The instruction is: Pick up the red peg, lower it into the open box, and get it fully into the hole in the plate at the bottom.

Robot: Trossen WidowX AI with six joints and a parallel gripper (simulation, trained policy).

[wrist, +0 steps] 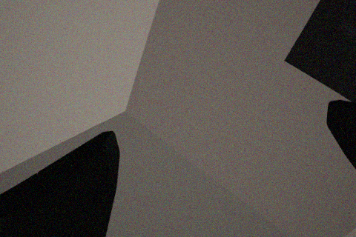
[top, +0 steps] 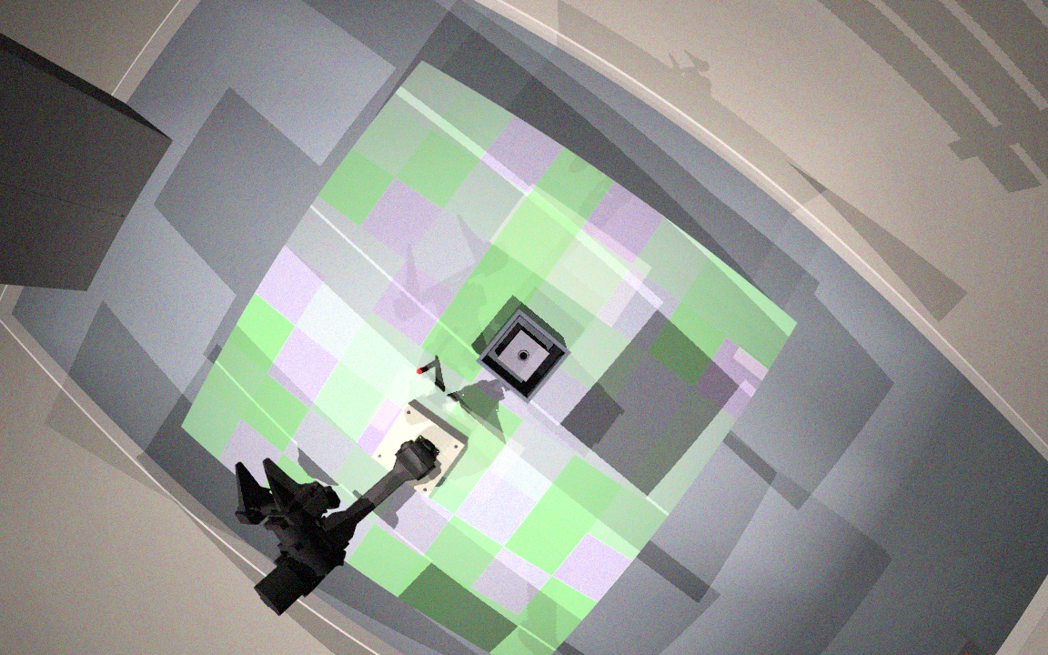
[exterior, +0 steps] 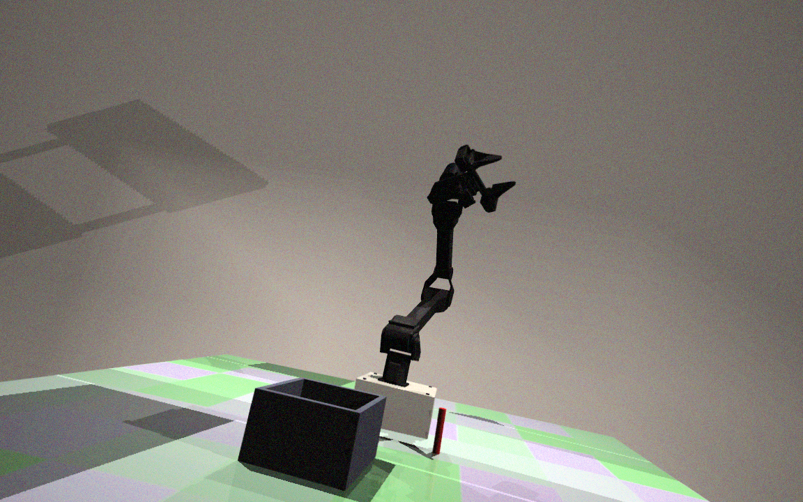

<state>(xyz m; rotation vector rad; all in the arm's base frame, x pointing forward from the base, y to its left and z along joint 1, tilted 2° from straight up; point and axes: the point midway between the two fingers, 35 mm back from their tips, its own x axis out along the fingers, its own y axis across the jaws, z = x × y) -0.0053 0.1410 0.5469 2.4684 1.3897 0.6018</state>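
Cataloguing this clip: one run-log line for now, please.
jaws open, raised, nothing between | red peg upright outside box

1 red peg (exterior: 438, 431) stands upright near 1 dark open box (exterior: 301, 433).

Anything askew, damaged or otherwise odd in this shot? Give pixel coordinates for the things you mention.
One oddity: the open gripper (top: 254, 464) (exterior: 508, 170) (wrist: 224, 127) is raised high, turned away from the red peg (top: 419, 371) (exterior: 439, 431) and open box (top: 544, 376) (exterior: 304, 430). The peg stands upright; I see no damage.
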